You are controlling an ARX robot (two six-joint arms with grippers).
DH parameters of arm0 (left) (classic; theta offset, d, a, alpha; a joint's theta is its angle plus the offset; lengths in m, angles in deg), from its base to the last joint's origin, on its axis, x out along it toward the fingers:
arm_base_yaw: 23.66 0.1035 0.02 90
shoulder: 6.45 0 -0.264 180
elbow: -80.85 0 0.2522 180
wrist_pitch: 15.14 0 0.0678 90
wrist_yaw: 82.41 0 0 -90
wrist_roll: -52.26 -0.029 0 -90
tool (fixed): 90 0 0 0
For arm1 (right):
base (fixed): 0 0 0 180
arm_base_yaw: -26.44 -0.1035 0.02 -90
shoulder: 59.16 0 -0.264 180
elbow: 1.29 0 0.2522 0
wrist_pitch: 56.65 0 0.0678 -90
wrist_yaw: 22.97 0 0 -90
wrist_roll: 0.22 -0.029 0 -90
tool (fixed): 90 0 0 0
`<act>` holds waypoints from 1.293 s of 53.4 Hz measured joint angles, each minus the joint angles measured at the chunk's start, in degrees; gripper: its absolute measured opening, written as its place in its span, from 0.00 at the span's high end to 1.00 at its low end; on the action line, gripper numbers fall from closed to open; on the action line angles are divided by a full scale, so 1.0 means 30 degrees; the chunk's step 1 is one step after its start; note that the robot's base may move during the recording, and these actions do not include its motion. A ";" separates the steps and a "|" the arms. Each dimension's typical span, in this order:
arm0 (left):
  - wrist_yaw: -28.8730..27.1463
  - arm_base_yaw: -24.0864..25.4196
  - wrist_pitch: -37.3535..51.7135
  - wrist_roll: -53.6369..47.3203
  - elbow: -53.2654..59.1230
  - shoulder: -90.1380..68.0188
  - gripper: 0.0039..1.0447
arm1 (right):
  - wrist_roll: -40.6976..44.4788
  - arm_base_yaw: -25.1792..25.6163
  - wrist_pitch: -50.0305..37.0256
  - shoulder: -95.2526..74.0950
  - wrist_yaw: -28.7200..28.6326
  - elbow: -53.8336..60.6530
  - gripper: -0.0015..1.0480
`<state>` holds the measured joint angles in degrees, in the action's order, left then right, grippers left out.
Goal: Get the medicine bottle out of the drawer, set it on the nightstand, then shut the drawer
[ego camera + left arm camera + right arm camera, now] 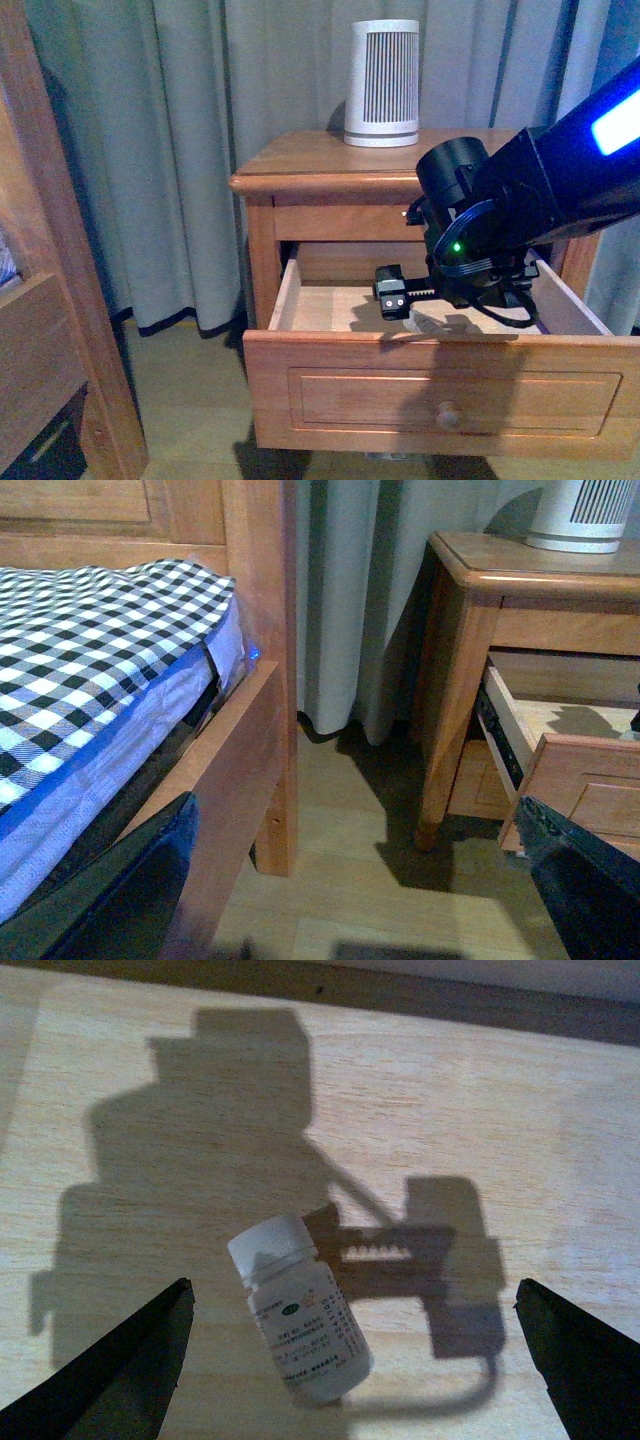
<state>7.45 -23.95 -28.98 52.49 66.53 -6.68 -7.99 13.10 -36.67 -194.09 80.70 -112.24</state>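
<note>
Nearest, the drawer (330,390) stands pulled out, pale floor lit. Right gripper (352,1290) hangs inside, jaws wide, the medicine bottle (300,1325) lying on its side between them, untouched. Left gripper (357,802) gapes over floorboards (340,890). Behind: nightstand (300,160) top, ribbed device (382,85), grey curtains (150,150).

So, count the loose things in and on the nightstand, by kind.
medicine bottle: 1, lying in the open drawer
ribbed white cylinder: 1, standing on the nightstand
Total: 2
</note>
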 joint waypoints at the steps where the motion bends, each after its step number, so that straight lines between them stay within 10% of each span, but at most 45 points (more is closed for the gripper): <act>1: 0.0000 0.0000 0.0000 0.0000 0.0000 0.0000 0.06 | 0.0000 0.0022 -0.0058 -0.0175 -0.0007 -0.0087 0.07; 25: 0.0000 0.0000 0.0000 0.0000 0.0000 0.0000 0.06 | -0.0189 0.0022 0.0051 -0.2419 -0.0277 -0.1632 0.08; 48: 0.0000 0.0000 0.0000 0.0000 0.0000 0.0000 0.06 | -0.0444 -0.0138 0.0073 -0.2455 0.0138 -0.1661 0.68; 69: 0.0000 0.0000 0.0000 0.0000 0.0000 0.0000 0.06 | -0.1457 -0.0918 0.1894 0.2004 0.0612 0.0597 0.71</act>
<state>7.45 -23.95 -28.98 52.49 66.53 -6.68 -12.36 10.35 -30.98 -188.08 82.53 -110.45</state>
